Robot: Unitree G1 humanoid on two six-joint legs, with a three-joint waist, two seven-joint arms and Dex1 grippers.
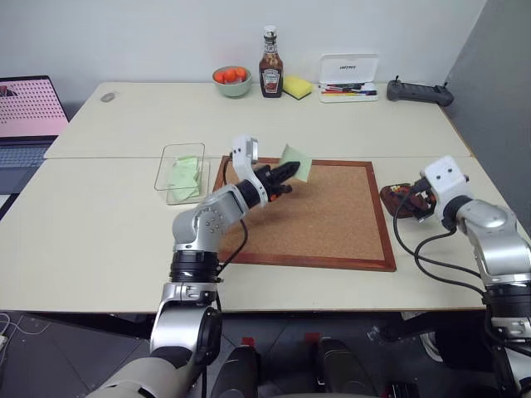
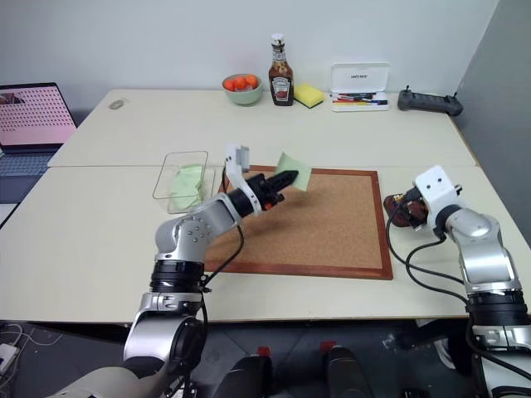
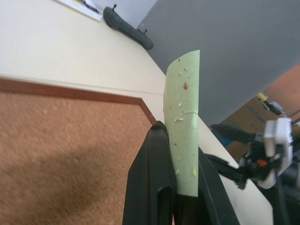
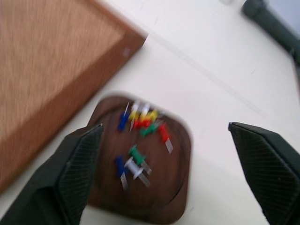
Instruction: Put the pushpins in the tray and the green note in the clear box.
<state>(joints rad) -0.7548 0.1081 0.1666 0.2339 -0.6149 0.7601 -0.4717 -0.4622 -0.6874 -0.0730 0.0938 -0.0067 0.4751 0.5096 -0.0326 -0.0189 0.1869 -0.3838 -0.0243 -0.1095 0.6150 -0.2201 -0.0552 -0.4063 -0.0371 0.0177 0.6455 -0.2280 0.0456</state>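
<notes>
Left eye view: note lifted, pins in the tray

Left eye view shows the surface with the corkboard at its middle. Left of the board stands the clear box, already holding green slips. Right of the board sits the tray, with coloured pushpins lying inside it. The left gripper hovers over the board's far edge, fingers clamped on the green note, which stands up clear of the cork. The right gripper hangs just above the tray, fingers spread wide and empty. The pin step looks finished; the note step is in hand. Next the left arm should swing left over the box and let go
</notes>
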